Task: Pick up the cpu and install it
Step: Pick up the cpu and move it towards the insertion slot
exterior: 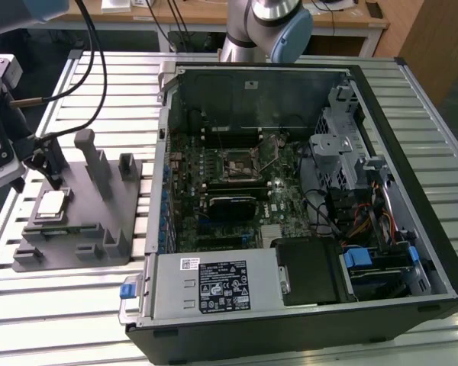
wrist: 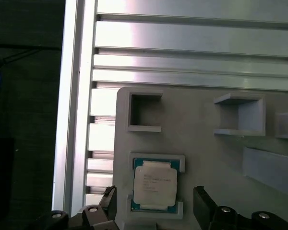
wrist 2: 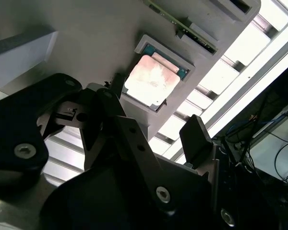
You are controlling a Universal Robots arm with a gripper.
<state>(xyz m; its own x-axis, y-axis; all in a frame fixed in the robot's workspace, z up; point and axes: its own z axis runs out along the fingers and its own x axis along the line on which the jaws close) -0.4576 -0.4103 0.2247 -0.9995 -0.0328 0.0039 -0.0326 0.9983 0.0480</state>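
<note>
Over the grey tray (wrist: 206,163) on the slatted surface (wrist: 182,38), the jaws stand wide open, gripping nothing, with the cpu (wrist: 155,186) lying flat in its pocket between them.

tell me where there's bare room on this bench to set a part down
Bare slats lie between the grey tray and the near edge of the table, and behind the tray toward the far edge. The strip between tray and computer case is narrow. The tray's cpu corner is crowded by the open gripper.
</note>
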